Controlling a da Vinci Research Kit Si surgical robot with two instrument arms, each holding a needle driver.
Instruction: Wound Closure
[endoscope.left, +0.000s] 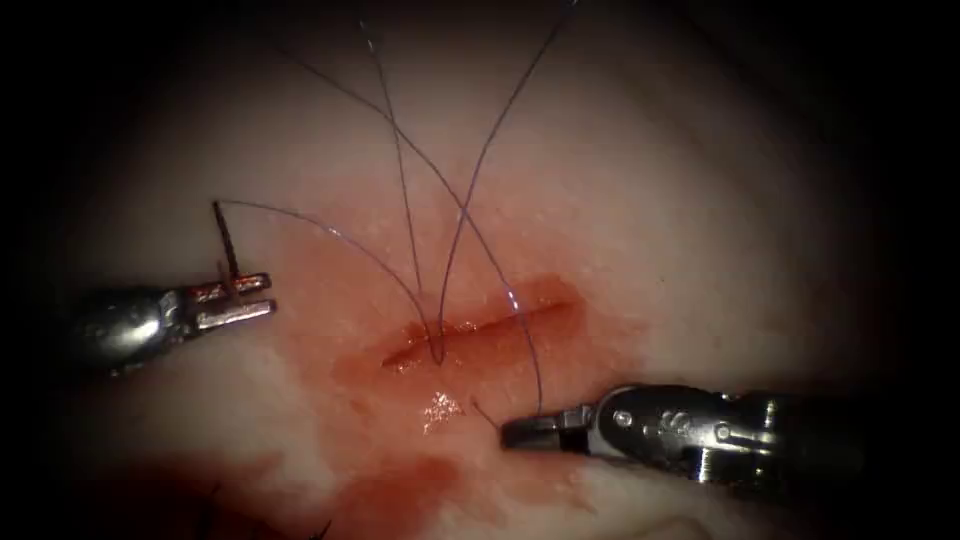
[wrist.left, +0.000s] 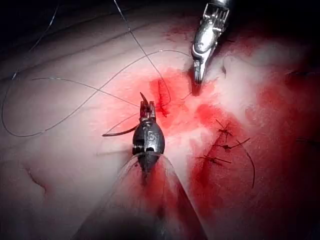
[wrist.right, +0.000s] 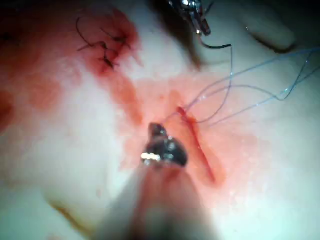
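Left tool (endoscope.left: 240, 298) fingers pinch the dark curved steel needle (endoscope.left: 226, 240) away from its tail, clear of the pale pork tissue (endoscope.left: 700, 200), left of the red cut (endoscope.left: 480, 332). Right tool (endoscope.left: 530, 430) fingers pressed together on the thin dark thread (endoscope.left: 536, 385). Risk: slack loops could snag, tangling the thread.

left pincer (endoscope.left: 238, 300) — silver, ridged jaws | right pincer (endoscope.left: 530, 431) — dark tip, steel wrist, screws, possibly stamped "S"

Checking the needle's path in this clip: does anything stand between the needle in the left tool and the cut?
Nothing solid. The left tool holds the needle away from its tail end, clear of the tissue, left of the cut; only thread and red fluid lie between. The right tool grips thread below the cut.
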